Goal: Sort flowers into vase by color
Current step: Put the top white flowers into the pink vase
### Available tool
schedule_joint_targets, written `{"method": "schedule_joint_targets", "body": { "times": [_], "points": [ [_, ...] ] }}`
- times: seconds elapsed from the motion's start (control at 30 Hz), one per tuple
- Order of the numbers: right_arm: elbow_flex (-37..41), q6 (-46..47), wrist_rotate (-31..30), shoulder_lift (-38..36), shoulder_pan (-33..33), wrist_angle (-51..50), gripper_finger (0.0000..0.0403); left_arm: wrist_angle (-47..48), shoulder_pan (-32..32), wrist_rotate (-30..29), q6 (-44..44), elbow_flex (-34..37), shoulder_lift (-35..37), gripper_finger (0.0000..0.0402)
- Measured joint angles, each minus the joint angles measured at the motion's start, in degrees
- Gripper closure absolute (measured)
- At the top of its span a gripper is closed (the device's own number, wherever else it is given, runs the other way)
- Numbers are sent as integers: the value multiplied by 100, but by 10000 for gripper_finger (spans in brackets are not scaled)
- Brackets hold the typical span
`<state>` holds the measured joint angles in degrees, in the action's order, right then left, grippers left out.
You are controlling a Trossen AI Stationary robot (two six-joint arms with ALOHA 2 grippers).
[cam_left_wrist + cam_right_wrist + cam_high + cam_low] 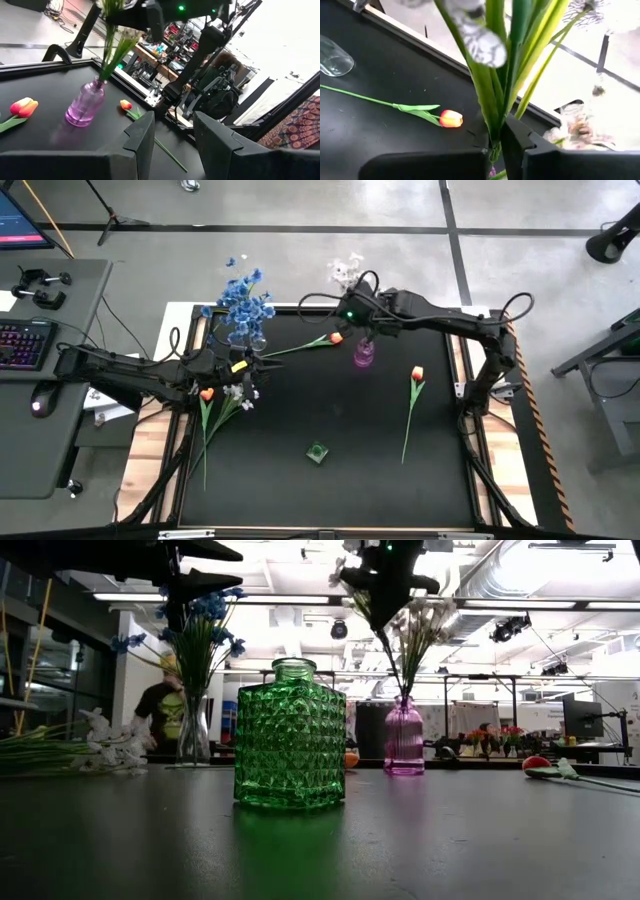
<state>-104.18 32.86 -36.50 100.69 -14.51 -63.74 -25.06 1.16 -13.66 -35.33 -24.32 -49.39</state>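
Standing in the small purple glass vase [363, 356] at the table's far middle, the white-pink blossom stems [492, 95] are clamped by the right gripper [501, 145] directly above its neck. Left of it, blue blossoms [243, 302] fill a clear glass vase [192, 735]. The left gripper [174, 135], fingers apart and empty, hovers at the left edge above loose white stems [236, 393]. One orange tulip [336, 337] lies beside the purple vase, another orange tulip [416, 374] to its right. A green studded glass vase [317, 452] sits near centre.
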Motion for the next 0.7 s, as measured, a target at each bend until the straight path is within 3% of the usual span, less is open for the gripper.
{"method": "schedule_joint_targets", "body": {
  "times": [0.4, 0.7],
  "points": [
    [0, 646, -173, 164, 177, -103, 400, 9, -1, -1, -2, 0, 2, 279],
    [95, 1524, -847, 164, 462, -35, 402, 141, -1, -1, -2, 0, 0, 279]
  ]
}}
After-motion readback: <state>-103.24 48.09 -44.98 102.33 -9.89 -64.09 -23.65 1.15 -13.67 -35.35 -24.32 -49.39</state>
